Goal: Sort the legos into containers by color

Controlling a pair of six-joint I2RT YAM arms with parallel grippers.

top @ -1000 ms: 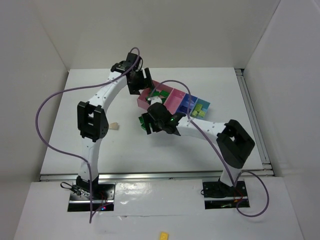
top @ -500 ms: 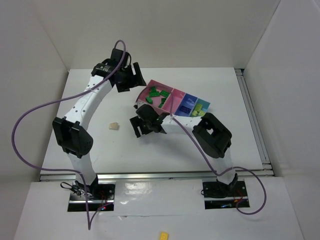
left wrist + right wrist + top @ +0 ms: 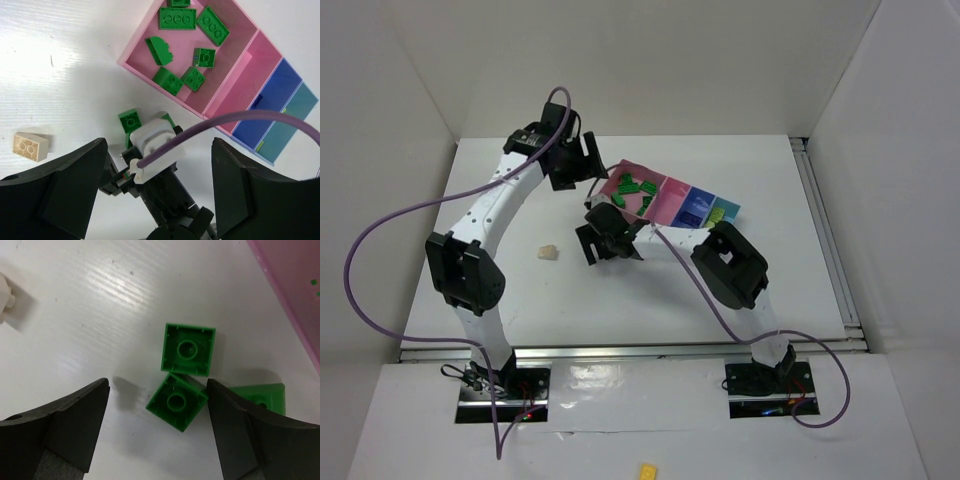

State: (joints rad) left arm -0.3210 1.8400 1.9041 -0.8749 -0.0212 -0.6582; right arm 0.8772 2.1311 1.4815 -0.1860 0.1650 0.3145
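Green legos [image 3: 187, 349] under right end effector [image 3: 156, 392]

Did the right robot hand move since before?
Yes. The right gripper has slid left, closer to the cream brick, which has stayed put.

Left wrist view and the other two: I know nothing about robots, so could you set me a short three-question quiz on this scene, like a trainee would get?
1. Multiple choice: what colour are the bricks inside the large pink box? A green, B cream, C red.
2. True or false: the cream brick lies inside the large pink box.
3. Count: in the right wrist view, how many loose green bricks show on the table?

Key
1. A.
2. False; it lies on the table, apart from the box.
3. Three, one of them partly hidden behind a finger.
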